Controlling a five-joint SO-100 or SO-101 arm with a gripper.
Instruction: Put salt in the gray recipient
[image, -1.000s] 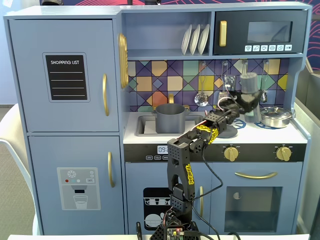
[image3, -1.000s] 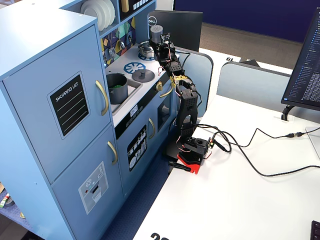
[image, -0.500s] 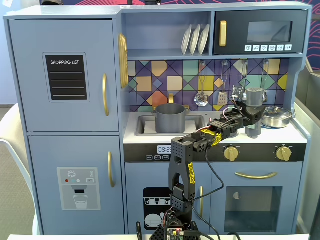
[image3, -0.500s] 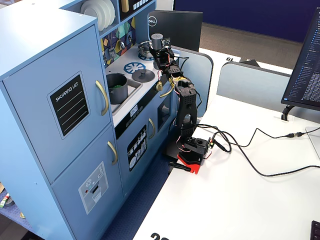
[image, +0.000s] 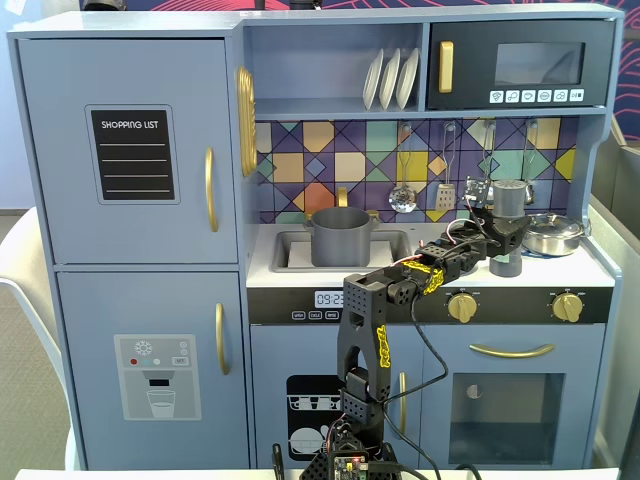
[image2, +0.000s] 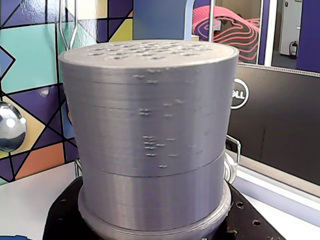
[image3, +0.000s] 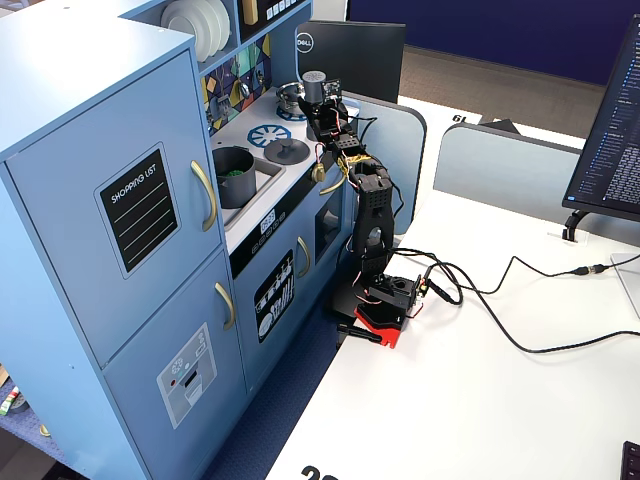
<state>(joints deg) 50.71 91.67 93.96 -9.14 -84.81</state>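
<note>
The salt (image: 509, 226) stands upright near the right end of the worktop (image: 300, 272), its base now down on or just above the surface, where half a second ago it hung a little higher and a second ago it was raised and tilted. In the wrist view its perforated top and ribbed gray wall (image2: 150, 130) fill the frame, close against the camera. The tool (image: 502, 238) is at its lower half and seems pinched on it, though the fingers are hidden, so I cannot tell for sure. The steel pan (image: 553, 232) sits just beside it, toward the right edge. The gray recipient (image: 341, 236) rests well apart, in the sink at the worktop's left part. Lowering the shaker here suggests it is being set back down, away from the pot.
</note>
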